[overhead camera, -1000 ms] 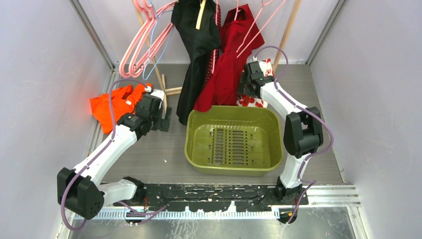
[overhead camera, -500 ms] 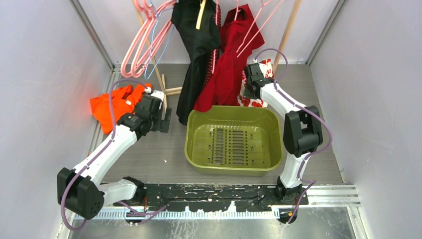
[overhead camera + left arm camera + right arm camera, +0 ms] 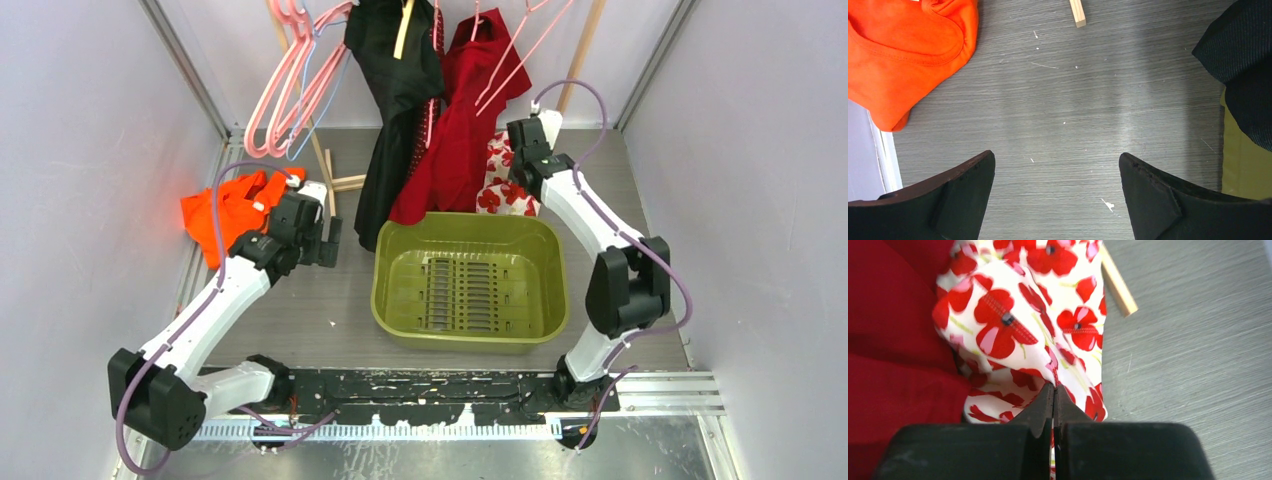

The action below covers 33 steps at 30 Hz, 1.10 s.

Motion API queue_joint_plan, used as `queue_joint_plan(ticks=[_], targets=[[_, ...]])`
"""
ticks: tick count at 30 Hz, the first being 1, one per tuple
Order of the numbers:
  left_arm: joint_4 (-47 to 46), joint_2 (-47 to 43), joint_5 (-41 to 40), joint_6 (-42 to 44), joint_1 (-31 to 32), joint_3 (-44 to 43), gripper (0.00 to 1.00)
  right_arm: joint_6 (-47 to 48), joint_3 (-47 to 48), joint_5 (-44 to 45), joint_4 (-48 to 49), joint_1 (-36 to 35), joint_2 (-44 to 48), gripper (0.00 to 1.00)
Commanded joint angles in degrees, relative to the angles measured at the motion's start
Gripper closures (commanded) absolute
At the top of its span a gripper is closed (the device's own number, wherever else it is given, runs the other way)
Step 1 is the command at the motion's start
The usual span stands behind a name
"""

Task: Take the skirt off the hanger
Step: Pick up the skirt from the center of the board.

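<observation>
While red garment [image 3: 455, 130] and black garment [image 3: 392, 95] hang crowding green bin's [image 3: 465, 218] far rim, poppy-print skirt [image 3: 497, 182] sits touching the red one. Right fingers [image 3: 1040, 410] clenched on skirt fabric, arm reaching far back. Left fingers [image 3: 963, 185] released, low over surface [image 3: 1073, 105], near orange cloth [image 3: 908, 45].

The skirt [image 3: 498, 188] sits behind the basket [image 3: 470, 221], beside the dress [image 3: 455, 150].

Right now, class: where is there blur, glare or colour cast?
Right wrist: poppy-print skirt slightly blurred. Left wrist: sharp, pale sheen streak on the tabletop. Top external: orange garment throws a red glow on the nearby wall.
</observation>
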<state>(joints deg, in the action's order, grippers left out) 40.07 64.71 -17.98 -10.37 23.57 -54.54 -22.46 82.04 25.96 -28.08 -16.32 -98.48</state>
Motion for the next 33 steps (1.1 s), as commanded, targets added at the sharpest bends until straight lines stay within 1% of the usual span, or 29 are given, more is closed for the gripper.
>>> queue_joint_plan(ticks=[1, 5, 8, 12, 17, 22, 28, 30, 33], targets=[[-0.17, -2.19, -0.22, -0.31, 0.20, -1.23, 0.07, 2.88, 1.21, 6.13, 4.53, 0.16, 7.30, 0.99], [-0.82, -2.83, 0.20, -0.71, 0.20, -0.68, 0.07, 3.74, 2.21, 4.35, 4.22, 0.09, 8.60, 0.99], [-0.76, -2.98, 0.39, -1.12, 0.16, -0.61, 0.07, 2.62, 2.33, 3.89, 3.15, 0.10, 9.16, 0.99], [-0.69, -3.89, 0.27, -1.56, 0.20, -0.28, 0.07, 3.57, 2.02, 4.52, 5.01, 0.06, 11.63, 0.99], [-0.48, -4.50, -0.21, -1.49, 0.15, 0.17, 0.07, 8.97, 7.43, 7.79, 5.29, 0.15, 13.53, 0.99], [-0.78, -4.92, -0.11, -1.58, 0.16, 0.20, 0.07, 14.51, 15.99, 7.87, 5.97, 0.06, 15.42, 0.99], [-0.98, -5.01, 0.18, -1.52, 0.20, -0.12, 0.07, 17.35, 25.46, 3.23, 3.42, 0.08, 17.62, 0.99], [-1.05, -5.03, 0.29, -1.52, 0.17, -0.09, 0.07, 16.96, 27.15, 0.49, 2.23, 0.07, 19.01, 0.99], [-0.84, -5.17, 0.49, -1.43, 0.16, -0.18, 0.07, 13.26, 27.59, -5.07, -1.00, -0.04, 22.08, 0.99]])
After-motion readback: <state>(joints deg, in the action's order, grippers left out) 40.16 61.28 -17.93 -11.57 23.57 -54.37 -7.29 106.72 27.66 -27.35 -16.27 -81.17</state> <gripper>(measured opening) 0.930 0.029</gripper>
